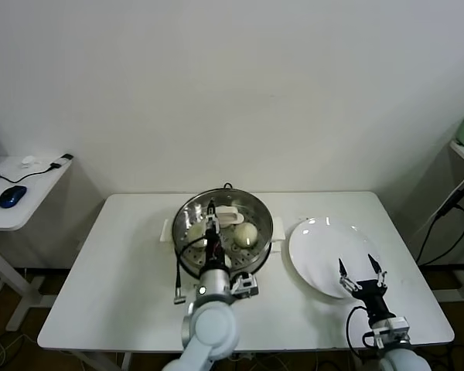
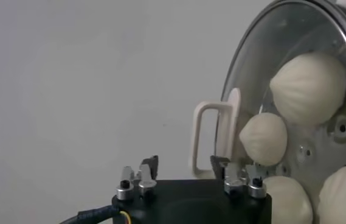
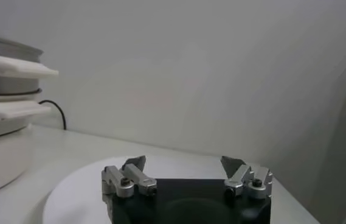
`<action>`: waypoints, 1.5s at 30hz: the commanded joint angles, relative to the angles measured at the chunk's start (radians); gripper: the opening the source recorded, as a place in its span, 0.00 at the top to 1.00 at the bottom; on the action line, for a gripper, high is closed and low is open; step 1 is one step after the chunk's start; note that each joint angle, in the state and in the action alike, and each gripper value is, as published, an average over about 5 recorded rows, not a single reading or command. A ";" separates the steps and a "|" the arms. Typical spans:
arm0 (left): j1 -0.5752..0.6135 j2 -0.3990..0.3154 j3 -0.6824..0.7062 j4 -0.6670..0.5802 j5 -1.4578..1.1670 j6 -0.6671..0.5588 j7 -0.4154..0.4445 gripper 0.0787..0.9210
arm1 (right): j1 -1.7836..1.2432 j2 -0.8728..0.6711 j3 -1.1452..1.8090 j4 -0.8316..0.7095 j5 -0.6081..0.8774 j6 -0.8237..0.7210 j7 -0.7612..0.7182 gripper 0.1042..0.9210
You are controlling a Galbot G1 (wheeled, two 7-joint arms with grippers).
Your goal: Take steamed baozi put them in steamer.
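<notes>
**Lid released onto the steamer**

The steamer [image 1: 224,232] stands at the middle of the desk [image 1: 124,263], toward its far edge. The left gripper [image 1: 210,226] hangs over the pot's left half with its jaws parted and nothing between them. The left wrist view shows four steamed baozi [image 2: 309,85] lying on the perforated tray inside the steel wall, two of them cut off at the picture's edge; in the head view only two show clearly, since the arm covers the rest. The white plate [image 1: 325,263] near the desk's right front edge carries no bun. Above its near rim the right gripper [image 1: 361,272] waits idle, jaws spread wide and holding nothing.

By this layout the placing step looks finished: every bun visible sits in the pot and none remains on the plate. The next move probably calls for the left arm to back away from the lid's handle, keeping its fingers clear of the glass beneath and of the steel rim, then draw back toward the desk's front edge.
</notes>
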 commanded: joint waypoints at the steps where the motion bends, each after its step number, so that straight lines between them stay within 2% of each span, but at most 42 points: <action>1: -0.006 -0.001 0.004 -0.034 -0.013 0.005 0.011 0.38 | -0.002 0.001 -0.007 0.000 0.007 -0.023 0.014 0.12; 7: 0.039 0.047 0.001 -0.116 -0.090 -0.003 0.000 0.18 | -0.020 0.001 -0.010 0.028 0.034 -0.017 0.032 0.12; 9: 0.058 0.059 -0.006 -0.146 -0.137 -0.018 -0.036 0.14 | -0.023 -0.003 -0.007 0.034 0.038 -0.009 0.032 0.12; 12: 0.092 0.073 -0.045 -0.203 -0.289 -0.078 -0.136 0.12 | -0.029 -0.008 -0.007 0.043 0.043 0.002 0.022 0.12; 17: 0.149 0.105 -0.250 -0.273 -0.758 -0.300 -0.328 0.12 | -0.042 -0.008 -0.006 0.059 0.061 0.004 0.017 0.12; 20: 0.194 0.131 -0.440 -0.288 -1.070 -0.451 -0.381 0.12 | -0.043 -0.008 -0.007 0.056 0.066 0.006 0.017 0.12; 24: 0.288 0.175 -0.689 -0.292 -1.457 -0.553 -0.348 0.12 | -0.034 -0.003 -0.012 0.049 0.067 0.003 0.021 0.12; 27: 0.368 0.225 -0.804 -0.239 -1.725 -0.644 -0.301 0.12 | -0.024 0.002 -0.018 0.045 0.067 -0.002 0.021 0.12; 31: 0.442 0.254 -0.788 -0.159 -1.915 -0.720 -0.279 0.12 | -0.019 0.007 -0.024 0.048 0.068 -0.012 0.022 0.12; 39: 0.463 0.190 -0.689 0.054 -1.887 -0.823 -0.243 0.12 | -0.016 0.008 -0.035 0.051 0.068 -0.028 0.018 0.12; 45: 0.465 0.174 -0.683 0.085 -1.871 -0.865 -0.244 0.12 | -0.012 0.014 -0.042 0.051 0.069 -0.034 0.018 0.12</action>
